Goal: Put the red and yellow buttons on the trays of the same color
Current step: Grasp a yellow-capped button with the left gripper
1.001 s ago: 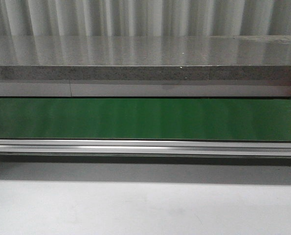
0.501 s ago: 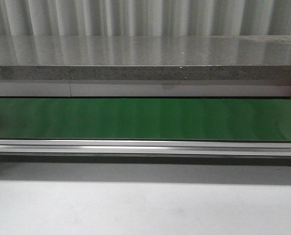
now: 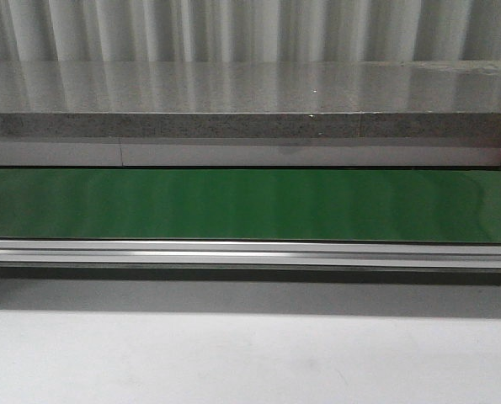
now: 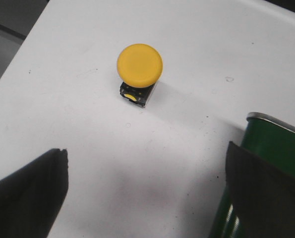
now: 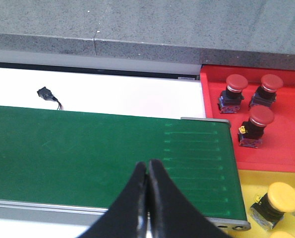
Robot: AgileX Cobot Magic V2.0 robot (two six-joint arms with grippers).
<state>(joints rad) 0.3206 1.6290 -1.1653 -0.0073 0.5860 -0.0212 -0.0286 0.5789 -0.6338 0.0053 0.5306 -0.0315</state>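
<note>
Yellow button [image 4: 139,69] is standing upright on the white surface [image 4: 88,148], sitting ahead of the released left end effector [image 4: 146,191], centred btwn its fingers, w/ room all round (belt [image 4: 266,168] edge close alongside). Right end effector [image 5: 147,198] is hovering clenched, empty, over the belt, nr red tray [image 5: 281,144] and yellow tray [image 5: 246,181].

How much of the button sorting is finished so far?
Done: three red buttons sit on the red tray, and at least two yellow ones on the yellow tray. In hand: nothing. Left: a yellow button stands on the white table ahead of the open left gripper.
</note>
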